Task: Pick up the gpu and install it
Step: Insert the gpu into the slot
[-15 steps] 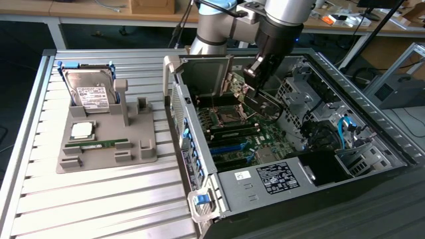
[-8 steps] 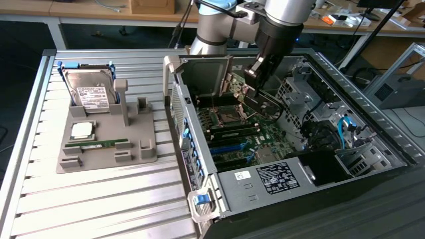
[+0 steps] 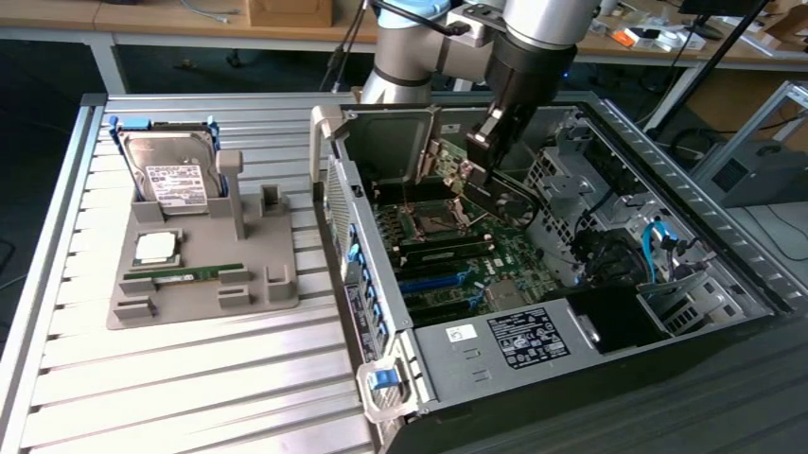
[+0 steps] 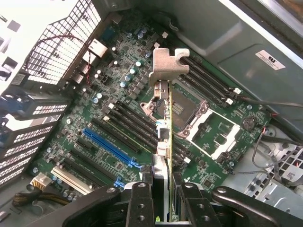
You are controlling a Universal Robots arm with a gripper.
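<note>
— Where was the gpu [image 4: 164, 123]?

— In the gripper [image 4: 164, 191], inside the open computer case [image 3: 606, 312], hanging over the motherboard [image 4: 118, 94]. In the exterior view the gpu [image 3: 486, 184] sat just under the gripper [image 3: 495, 128], tilted, towards the back of the case.

— And the jaws?

— Clamped on the card. One of the fingers [image 4: 141, 201] pressed each flat face, with the board edge-on between them.

— Which way did it run?

— In the wrist view it was a thin line leading straight out from the fingers to the silver bracket tab [image 4: 168, 61] at the far end. So its long axis pointed away from the gripper, bracket end farthest off.

— How did that sit against the slots?

— Crosswise. The blue slot [image 4: 106, 146] and the black expansion slots [image 4: 125, 137] beside it ran at a slant to the card's line and lay off to one side of it. The card hung nearer the CPU socket [image 4: 189, 118] than the blue slot.

— Was it touching the board?

— It looked to be apart, but edge-on I couldn't judge the gap.

— Anything outside the case?

— The grey tray [image 3: 202, 303] with the hard drive [image 3: 170, 175], well apart on the exterior view's left.
</note>
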